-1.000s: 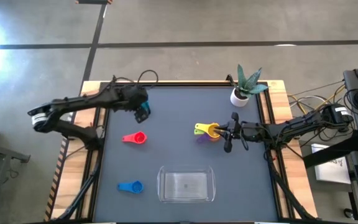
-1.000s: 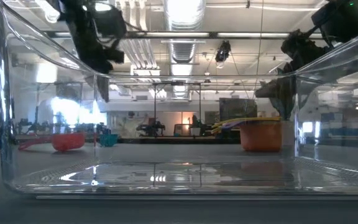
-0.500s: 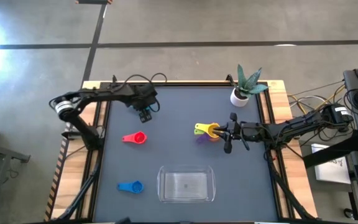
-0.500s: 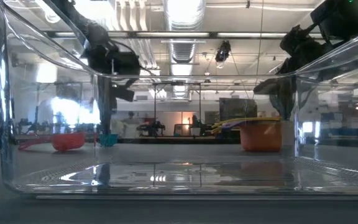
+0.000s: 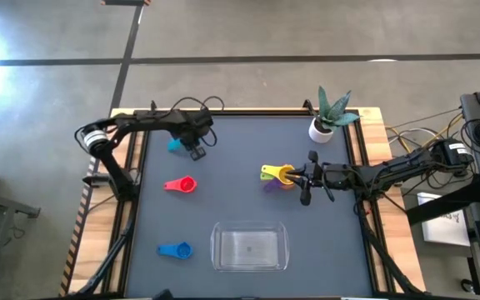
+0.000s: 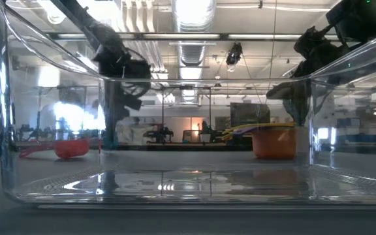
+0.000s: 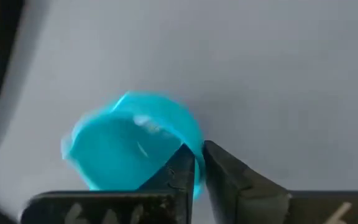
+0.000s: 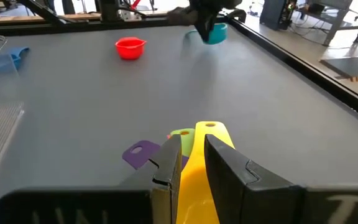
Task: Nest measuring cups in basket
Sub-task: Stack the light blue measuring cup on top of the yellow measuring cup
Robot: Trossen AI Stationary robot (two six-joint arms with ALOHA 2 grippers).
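— Where is your left gripper (image 5: 195, 151), and what is in it?

— Near the bench's far left corner. My fingers (image 7: 185, 165) are pinched on the wall of the light blue cup (image 7: 132, 142), close together with only its rim between them. The red cup (image 5: 182, 185) lies nearer the left edge's middle, the blue cup (image 5: 174, 249) by the near left corner.

— And the basket?

— The clear basket (image 5: 221, 255) sits at the middle of the near edge.

— The right side?

— My right gripper (image 5: 303, 183) clamps the yellow cup's rim atop the stacked cups (image 5: 278, 177), right of centre. The plant pot (image 5: 322, 128) stands at the far right.
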